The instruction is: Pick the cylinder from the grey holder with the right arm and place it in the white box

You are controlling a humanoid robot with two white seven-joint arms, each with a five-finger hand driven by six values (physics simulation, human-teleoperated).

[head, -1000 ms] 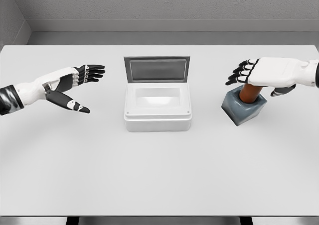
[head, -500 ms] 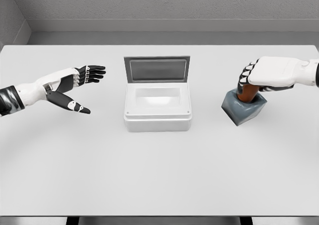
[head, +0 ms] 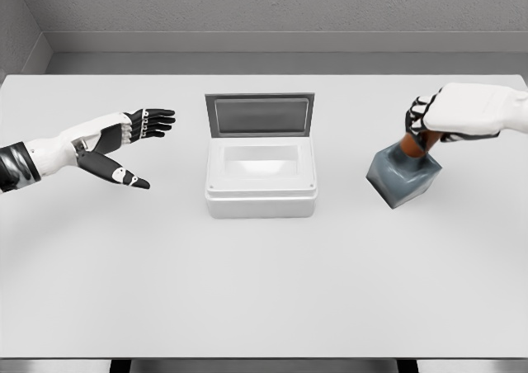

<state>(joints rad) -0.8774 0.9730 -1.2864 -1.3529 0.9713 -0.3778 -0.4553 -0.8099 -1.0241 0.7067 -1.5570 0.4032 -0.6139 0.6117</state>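
A brown cylinder (head: 409,148) stands in the grey holder (head: 402,177) on the right of the table. My right hand (head: 429,121) is shut on the cylinder's top, its fingers wrapped around it; only a short piece of the cylinder shows between hand and holder. The white box (head: 261,175) sits in the middle of the table with its grey lid (head: 260,114) standing open at the back. My left hand (head: 132,146) hovers open over the left side of the table, well away from the box.
The white table (head: 264,290) runs to a front edge near the bottom of the view. A grey wall stands behind it.
My right hand closed its fingers around the cylinder, then rose slightly up and to the right with it. The left arm stayed where it was.
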